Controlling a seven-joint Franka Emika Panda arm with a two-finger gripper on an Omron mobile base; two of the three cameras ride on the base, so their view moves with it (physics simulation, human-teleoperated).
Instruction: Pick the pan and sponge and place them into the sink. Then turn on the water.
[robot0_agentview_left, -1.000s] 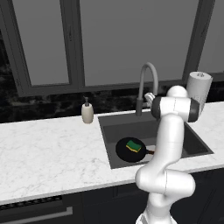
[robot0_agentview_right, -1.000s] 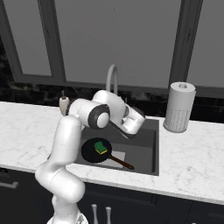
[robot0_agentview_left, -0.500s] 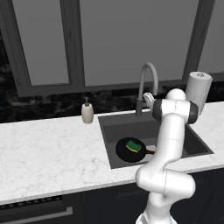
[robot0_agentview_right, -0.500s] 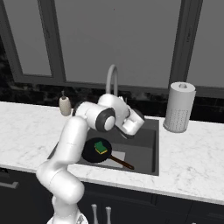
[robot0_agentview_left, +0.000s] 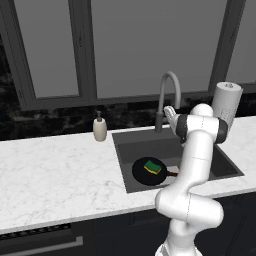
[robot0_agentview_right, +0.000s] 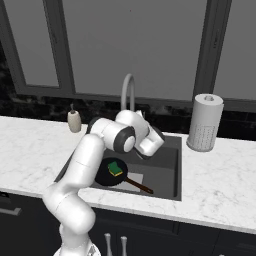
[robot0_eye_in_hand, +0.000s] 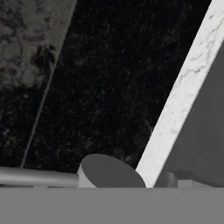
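Green-topped sponge (robot0_agentview_left: 153, 166) is seen resting inside the black pan (robot0_agentview_left: 146, 172) in the sink (robot0_agentview_left: 220, 165). At 2 o'clock from it, the tool (robot0_agentview_left: 169, 113) is held wide by the faucet (robot0_agentview_left: 168, 95), gripping nothing.

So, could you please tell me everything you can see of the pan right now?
The pan is small, round and black, seemingly dark metal, and sits flat and upright on the bottom of the sink, toward its left side. A thin, straight dark brown handle runs from it across the basin floor toward the sink's right side, passing behind the arm in the left base view. The green-topped sponge lies inside it. A flat, light-grey rectangular item lies partly under it.
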